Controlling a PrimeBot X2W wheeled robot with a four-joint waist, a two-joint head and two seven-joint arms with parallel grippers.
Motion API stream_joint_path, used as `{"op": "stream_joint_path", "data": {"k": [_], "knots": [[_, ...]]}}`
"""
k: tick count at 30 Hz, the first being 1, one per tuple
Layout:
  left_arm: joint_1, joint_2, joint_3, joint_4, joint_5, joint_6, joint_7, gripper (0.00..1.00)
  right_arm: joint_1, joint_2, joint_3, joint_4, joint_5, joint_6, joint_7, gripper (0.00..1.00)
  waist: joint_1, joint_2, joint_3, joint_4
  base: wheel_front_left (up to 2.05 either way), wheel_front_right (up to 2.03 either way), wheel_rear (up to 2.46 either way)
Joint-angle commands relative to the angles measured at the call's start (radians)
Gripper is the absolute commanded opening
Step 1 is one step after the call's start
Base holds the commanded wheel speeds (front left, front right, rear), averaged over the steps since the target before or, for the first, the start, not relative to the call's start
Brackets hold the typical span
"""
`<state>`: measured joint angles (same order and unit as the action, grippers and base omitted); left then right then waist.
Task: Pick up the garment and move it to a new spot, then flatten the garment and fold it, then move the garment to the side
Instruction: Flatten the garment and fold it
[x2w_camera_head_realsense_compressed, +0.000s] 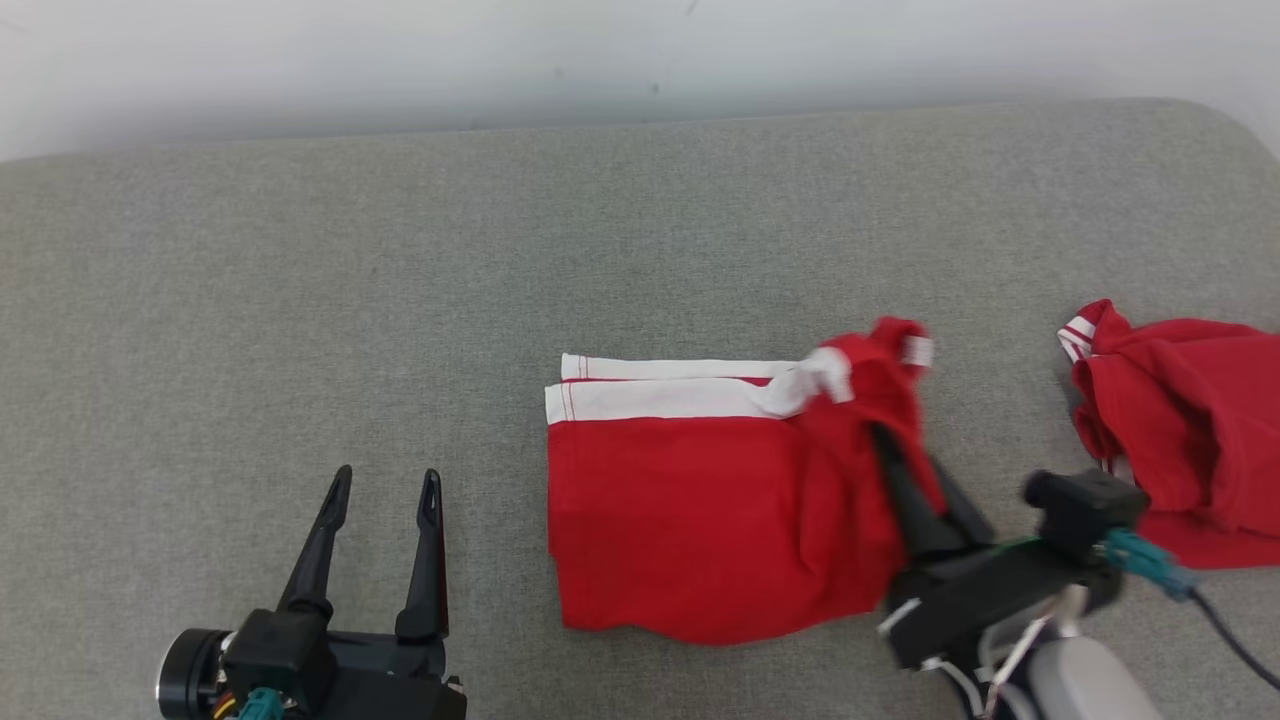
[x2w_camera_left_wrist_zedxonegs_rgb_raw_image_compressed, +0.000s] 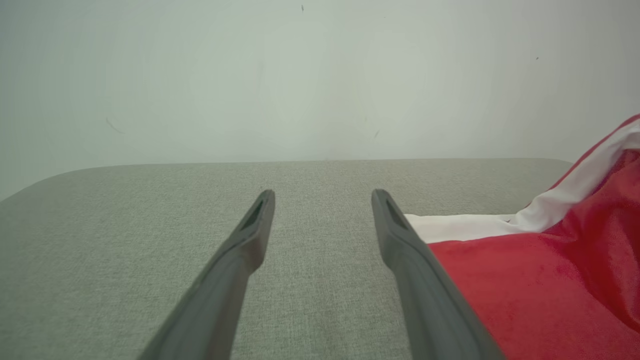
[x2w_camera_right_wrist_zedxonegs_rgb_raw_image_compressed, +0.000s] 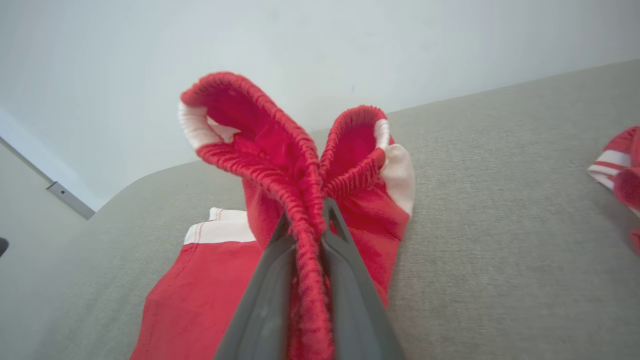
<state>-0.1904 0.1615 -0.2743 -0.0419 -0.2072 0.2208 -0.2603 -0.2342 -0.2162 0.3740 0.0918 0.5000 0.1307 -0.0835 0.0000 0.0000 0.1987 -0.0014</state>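
The garment (x2w_camera_head_realsense_compressed: 700, 500) is a pair of red shorts with white side stripes, lying mid-table on the grey surface (x2w_camera_head_realsense_compressed: 300, 300). Its elastic waistband end is bunched and lifted at the right. My right gripper (x2w_camera_head_realsense_compressed: 885, 440) is shut on that waistband. In the right wrist view the ribbed red band (x2w_camera_right_wrist_zedxonegs_rgb_raw_image_compressed: 305, 210) is pinched between the two dark fingers and loops up on both sides of my right gripper (x2w_camera_right_wrist_zedxonegs_rgb_raw_image_compressed: 307, 220). My left gripper (x2w_camera_head_realsense_compressed: 385, 485) stands open at the lower left, apart from the garment (x2w_camera_left_wrist_zedxonegs_rgb_raw_image_compressed: 525, 290), which lies just right of its fingers; my left gripper (x2w_camera_left_wrist_zedxonegs_rgb_raw_image_compressed: 322, 197) holds nothing.
A second red garment (x2w_camera_head_realsense_compressed: 1180, 420) with white striped trim lies crumpled at the right edge of the surface, close behind my right wrist. A pale wall (x2w_camera_head_realsense_compressed: 600, 50) runs along the far edge. Bare grey surface stretches to the left and behind.
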Motion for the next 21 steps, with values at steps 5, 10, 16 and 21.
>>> {"op": "stream_joint_path", "data": {"k": [5,10,16,21], "knots": [[-0.001,-0.008,-0.008,0.010,0.006,-0.012,-0.003,1.00,-0.016,0.043,0.107,-0.094,-0.019,0.000,0.070,0.00,0.0000,0.0000,0.001,0.020,0.00,0.00,0.00],[-0.008,-0.018,-0.012,0.016,0.007,-0.015,-0.003,1.00,-0.062,0.083,0.161,-0.041,-0.026,0.000,0.077,0.00,0.0000,0.0000,0.010,0.046,0.00,0.00,0.00],[-0.018,-0.033,-0.023,0.017,0.013,-0.022,-0.003,1.00,-0.137,0.125,0.169,0.110,-0.065,0.000,0.035,0.00,0.0000,0.0000,0.035,0.082,0.00,0.00,0.00],[-0.028,-0.044,-0.026,0.020,0.019,-0.027,-0.003,1.00,-0.181,0.148,0.189,0.218,-0.069,0.000,0.005,0.00,0.0000,0.0000,0.054,0.099,0.00,0.00,0.00]]}}
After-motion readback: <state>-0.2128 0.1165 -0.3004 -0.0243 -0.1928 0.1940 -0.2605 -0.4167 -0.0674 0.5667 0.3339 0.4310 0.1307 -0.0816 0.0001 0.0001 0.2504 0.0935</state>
